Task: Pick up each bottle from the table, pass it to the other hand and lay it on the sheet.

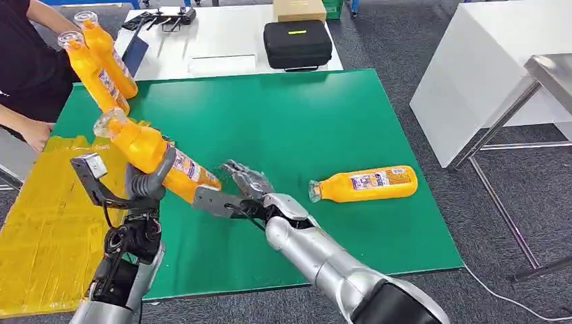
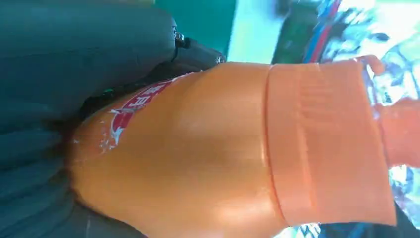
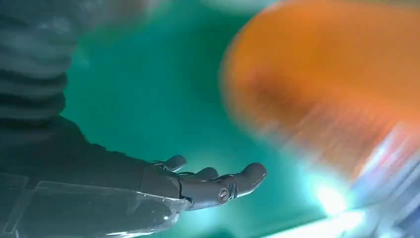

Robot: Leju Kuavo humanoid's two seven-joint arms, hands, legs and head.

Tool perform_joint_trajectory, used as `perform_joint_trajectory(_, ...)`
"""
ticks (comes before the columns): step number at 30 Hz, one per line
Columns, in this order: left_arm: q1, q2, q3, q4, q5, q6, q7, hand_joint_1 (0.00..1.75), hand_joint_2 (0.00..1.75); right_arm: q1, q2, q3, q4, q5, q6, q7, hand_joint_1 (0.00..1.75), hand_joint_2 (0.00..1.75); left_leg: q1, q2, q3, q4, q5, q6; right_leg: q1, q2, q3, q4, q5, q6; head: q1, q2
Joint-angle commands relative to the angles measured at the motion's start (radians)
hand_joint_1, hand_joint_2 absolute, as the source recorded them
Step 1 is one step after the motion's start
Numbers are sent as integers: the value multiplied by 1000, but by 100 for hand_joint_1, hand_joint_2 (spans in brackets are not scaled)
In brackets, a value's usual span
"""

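Bottle [image 1: 154, 156] in left hand [image 1: 145, 183]

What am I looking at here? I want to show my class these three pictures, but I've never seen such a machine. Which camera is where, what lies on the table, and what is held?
This is a humanoid robot with two silver arms. The wide picture comes from a camera high on its body, looking down at a green table. The other two come from cameras at its wrists, so they look turned and very close.

The left hand grips an orange bottle, held tilted above the table; the left wrist picture shows it close up. The right hand is open beside that bottle, its fingers spread.

A second bottle lies on its side on the green. A yellow sheet covers the table's left part. Near a person at the far left stand two more bottles.
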Motion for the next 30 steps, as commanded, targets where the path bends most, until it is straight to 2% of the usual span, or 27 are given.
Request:
perform_joint_trajectory(1, -106, 115, -84, 95, -521, 373, -68, 175, 175, -8, -148, -203, -198, 8, 0, -24, 0, 0, 1, -4, 2, 1, -1, -1, 1, -5, 4, 0, -2, -1, 0, 0)
perform_joint_trajectory(3, -114, 147, -100, 158, -709, 491, -55, 175, 175, 7, -173, -231, -256, 6, 5, -31, 0, 0, 1, -3, 2, 0, 0, -1, 0, -4, 3, -1, -1, 0, 0, 0)
perform_joint_trajectory(5, -113, 146, -88, 170, -712, 489, -68, 175, 175, 12, -176, -239, -269, 8, 13, -33, 0, 0, 1, -2, 3, -1, -1, -1, 0, -3, 4, -1, -1, -1, 0, 0)
perform_joint_trajectory(6, -116, 160, -90, 203, -909, 569, -13, 175, 175, 15, -180, -247, -282, 2, 13, -38, 0, 0, 0, -3, 3, -1, -1, -1, 0, -3, 4, -1, -1, -1, 0, 0)
perform_joint_trajectory(7, -99, 164, -37, 213, -1125, 569, 49, 175, 175, 15, -192, -253, -302, -9, 10, -45, 0, 0, 1, -3, 5, -1, -1, -1, 1, -4, 6, -1, -2, -1, 0, 0)
perform_joint_trajectory(9, -77, 185, -14, 266, -1355, 569, 108, 175, 175, 19, -211, -278, -339, -43, 17, -55, 0, 0, 1, 0, 6, -1, -2, -1, 1, -2, 6, -2, -2, -1, 0, 0)
perform_joint_trajectory(10, -64, 198, 17, 299, -1571, 569, 173, 175, 175, 25, -229, -285, -370, -59, 31, -58, 0, 0, 0, 1, 5, -2, -1, -1, 0, 0, 5, -1, -1, -1, 0, 0)
perform_joint_trajectory(11, -76, 198, 35, 367, -1551, 569, 130, 175, 175, 37, -228, -305, -389, -63, 34, -56, 0, 0, -1, 0, 4, -2, -1, 0, 0, 0, 3, -1, -1, 0, -1, 0)
perform_joint_trajectory(12, -93, 207, 9, 457, -1668, 569, 210, 175, 175, 42, -241, -304, -401, -69, 46, -60, 0, 0, 1, 1, 10, -3, -3, -1, 1, -1, 10, -3, -3, -1, 0, 0)
perform_joint_trajectory(13, -105, 204, 2, 501, -1683, 569, 218, 175, 175, 42, -244, -302, -406, -75, 53, -62, 0, 0, 0, 0, 5, -2, -1, -1, 0, -1, 5, -2, -1, 0, 0, 0)
perform_joint_trajectory(17, -168, 192, -24, 734, -1728, 569, 255, 175, 175, 44, -250, -295, -420, -94, 76, -64, 0, 0, 0, 0, 6, -2, -1, -1, 0, -1, 6, -2, -1, -1, 0, 0)
perform_joint_trajectory(21, -180, 185, -36, 767, -1745, 562, 279, 175, 175, 46, -250, -290, -425, -94, 77, -64, 0, 0, 0, -2, 4, -1, -1, -1, 1, -3, 4, -1, -2, -1, 0, 0)
perform_joint_trajectory(25, -189, 197, -73, 845, -1785, 461, 350, 175, 175, 57, -265, -268, -450, -121, 108, -83, 0, 0, 0, -1, 3, -1, -1, 0, 1, -2, 4, -1, -2, 0, 0, 0)
perform_joint_trajectory(27, -184, 200, -74, 845, -1785, 467, 349, 175, 175, 57, -266, -266, -450, -121, 108, -83, 0, 0, 1, 0, 8, -2, -3, -1, 2, -1, 8, -2, -3, -1, 0, 0)
perform_joint_trajectory(30, -191, 208, -69, 873, -1779, 426, 371, 175, 175, 56, -282, -249, -458, -123, 113, -88, 0, 0, 0, 0, 5, -2, -1, -1, -1, -1, 5, -1, -1, -1, 0, 0)
